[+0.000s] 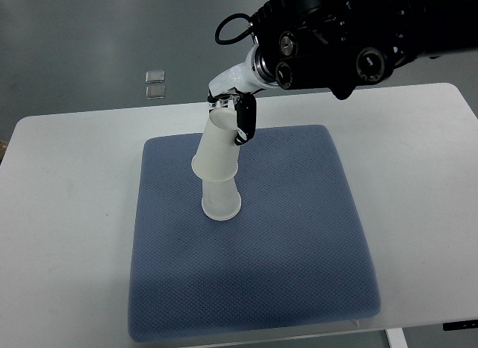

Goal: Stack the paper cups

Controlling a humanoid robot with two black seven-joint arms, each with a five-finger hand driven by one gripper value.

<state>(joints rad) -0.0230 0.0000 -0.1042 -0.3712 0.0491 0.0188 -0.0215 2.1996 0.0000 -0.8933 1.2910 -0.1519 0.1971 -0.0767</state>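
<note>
Top view, stacking in progress. My right hand (237, 113), entering from two o'clock, pinches the closed base of an inverted upper paper cup (216, 150) between a white finger (228, 81) and a black finger (246, 120); the grip is narrow and closed on the cup. That cup sits tilted over the lower paper cup (221, 200), which stands mouth-down near the centre of the blue pad (299, 243), slightly toward eleven o'clock. The upper rim overlaps the lower cup's base but does not look fully seated; I judge the stack about halfway home. The pad lies on the white bench (67, 213). Two small clear squares (155, 83) lie on the floor at eleven o'clock, well apart from the work. The left hand is out of view. I expect these cups to be very light, thin-walled and easily crushed, so I hold near the stiffer base ring, press gently, and straighten before pushing down.
</note>
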